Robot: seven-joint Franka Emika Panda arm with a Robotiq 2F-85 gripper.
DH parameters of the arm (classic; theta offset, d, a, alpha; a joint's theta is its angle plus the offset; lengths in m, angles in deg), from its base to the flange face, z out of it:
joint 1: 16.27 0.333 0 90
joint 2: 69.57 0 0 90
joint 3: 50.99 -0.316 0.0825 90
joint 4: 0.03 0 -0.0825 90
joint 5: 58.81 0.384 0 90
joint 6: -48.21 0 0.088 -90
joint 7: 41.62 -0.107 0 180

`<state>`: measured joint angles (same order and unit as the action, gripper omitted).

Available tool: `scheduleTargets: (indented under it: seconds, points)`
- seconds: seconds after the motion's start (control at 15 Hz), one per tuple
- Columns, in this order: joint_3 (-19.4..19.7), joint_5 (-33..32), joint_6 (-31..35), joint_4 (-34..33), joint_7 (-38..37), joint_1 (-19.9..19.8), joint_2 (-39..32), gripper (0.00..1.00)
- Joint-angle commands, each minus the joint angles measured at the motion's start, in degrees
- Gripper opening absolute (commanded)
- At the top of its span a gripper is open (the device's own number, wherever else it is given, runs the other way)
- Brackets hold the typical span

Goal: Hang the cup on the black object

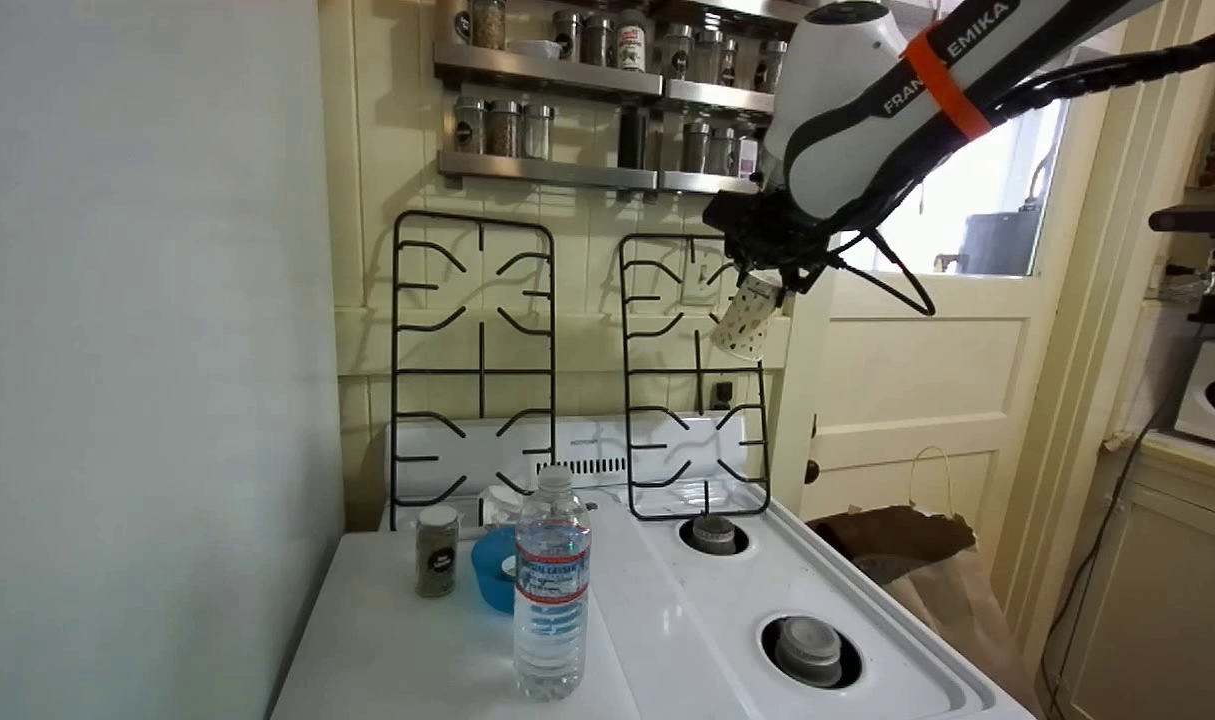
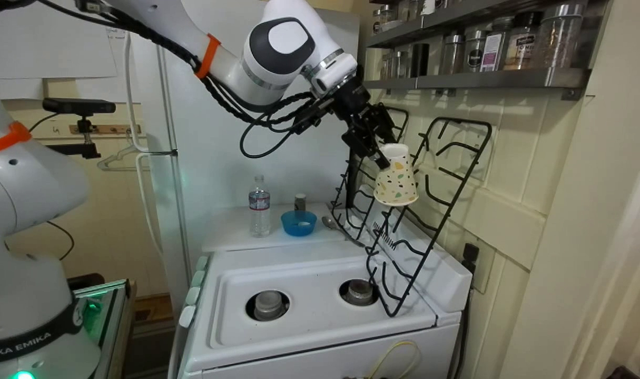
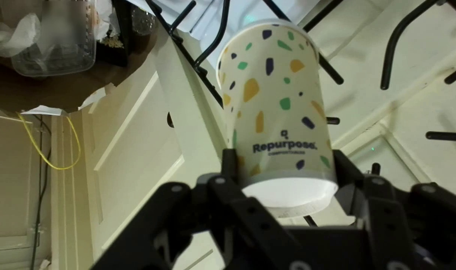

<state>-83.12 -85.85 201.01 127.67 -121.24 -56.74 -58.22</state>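
Observation:
The pale speckled cup [image 1: 742,322] is upside down and tilted, its wide rim pointing down, in both exterior views [image 2: 396,181]. My gripper [image 3: 284,161] is shut on the cup's narrow base end, one finger on each side; it also shows in both exterior views [image 1: 782,285] [image 2: 386,152]. The black object, a tall grate [image 1: 699,371], leans on the wall behind the stove. The cup is in front of its upper half [image 2: 439,227]. In the wrist view the grate's bars [image 3: 201,73] pass behind the cup [image 3: 274,101]. Whether they touch, I cannot tell.
A twin grate [image 1: 482,371] leans beside it. A water bottle [image 1: 552,600], a blue bowl [image 1: 492,575] and a spice jar [image 1: 436,560] stand on the white stove [image 1: 667,610]. Spice shelves [image 1: 547,172] hang above. A paper bag [image 1: 952,590] stands beside the stove.

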Motion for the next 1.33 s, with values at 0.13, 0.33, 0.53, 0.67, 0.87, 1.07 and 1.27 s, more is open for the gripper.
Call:
scheduleTargets:
  seconds: [0.13,0.33,0.53,0.67,0.87,1.07,1.27]
  points:
    - [6.54,-9.92,-6.02,-5.84,-10.06,7.52,-4.78,0.37]
    - [15.16,-12.91,-7.62,-7.78,-12.6,16.65,-6.4,0.37]
    - [21.27,-13.7,-8.09,-9.02,-12.9,23.7,-7.77,0.37]
    - [23.87,-13.7,-8.56,-9.53,-12.41,26.98,-8.02,0.37]
    - [26.25,-13.09,-8.29,-9.5,-11.59,30.53,-7.68,0.37]
    - [27.55,-12.55,-8.98,-9.06,-11.05,32.75,-7.2,0.37]
    - [28.49,-12.48,-9.72,-8.85,-11.04,33.96,-7.64,0.37]
